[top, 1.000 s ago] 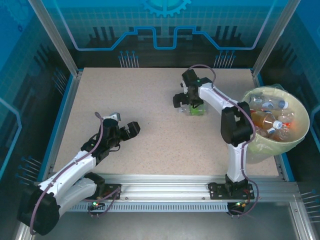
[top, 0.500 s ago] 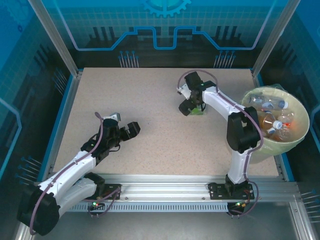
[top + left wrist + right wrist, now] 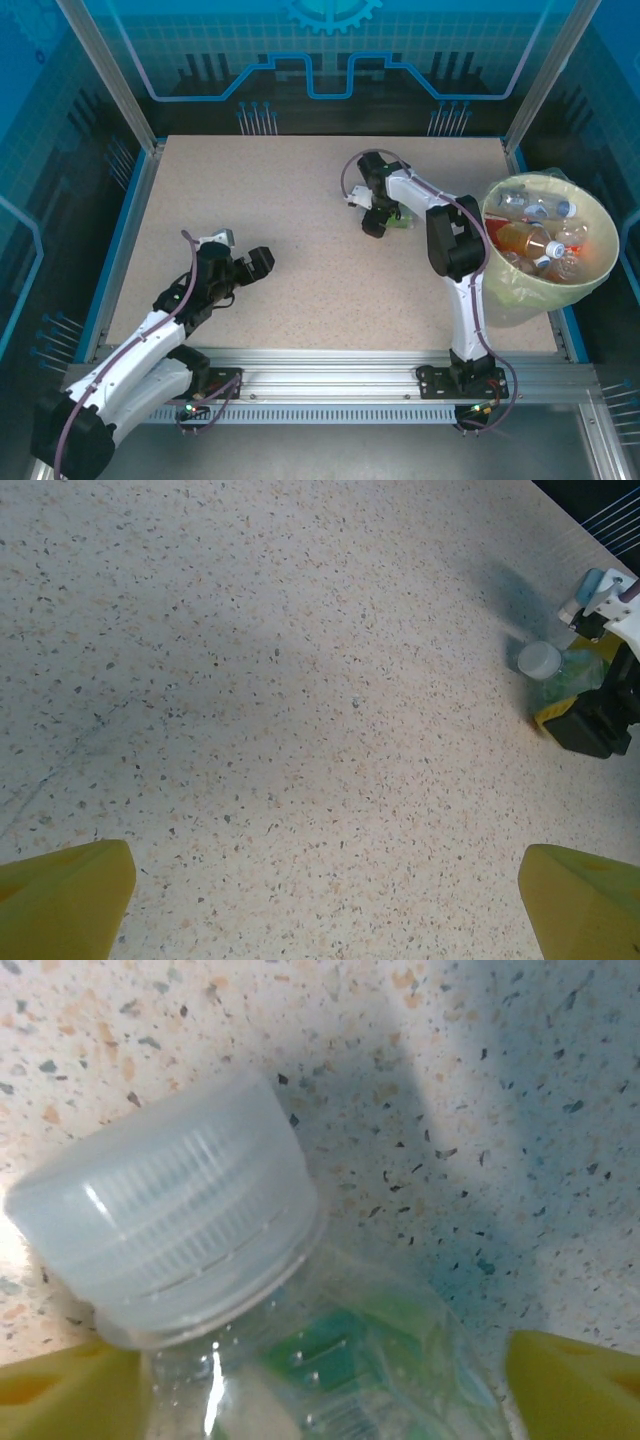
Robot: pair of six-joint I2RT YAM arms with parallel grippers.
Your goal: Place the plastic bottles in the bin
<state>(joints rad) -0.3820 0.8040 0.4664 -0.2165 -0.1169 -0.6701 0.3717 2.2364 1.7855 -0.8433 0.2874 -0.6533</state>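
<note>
From above, two arms reach over one speckled table [image 3: 300, 190]; a single green-labelled bottle [image 3: 398, 219] lies on the table right of the frame's centre, well apart from the one round pale bin [image 3: 600, 265] at the right edge; the bin has a thin liner [image 3: 515, 300], and at least five bottles [image 3: 527, 240] can be counted heaped inside, one of them orange, the rest mostly clear; the right gripper [image 3: 378, 212] is down at the lone bottle, with its arm bending between bottle and bin; the left gripper [image 3: 246, 259] sits at lower left over bare table, fingers spread; a metal rail [image 3: 330, 385] runs along the bottom of the frame. In the left wrist view, two yellow fingertips [image 3: 62, 900] show in the lower corners, far apart with nothing between them; at upper right lies the same bottle, white cap [image 3: 540, 660] towards the camera, with the right gripper's black body just beside it. In the right wrist view, the one white ribbed cap fills the left centre and the clear, green-printed bottle body runs to the bottom edge; a yellow fingertip sits in each lower corner with the bottle between them; whether the fingertips press on the bottle cannot be told.
</note>
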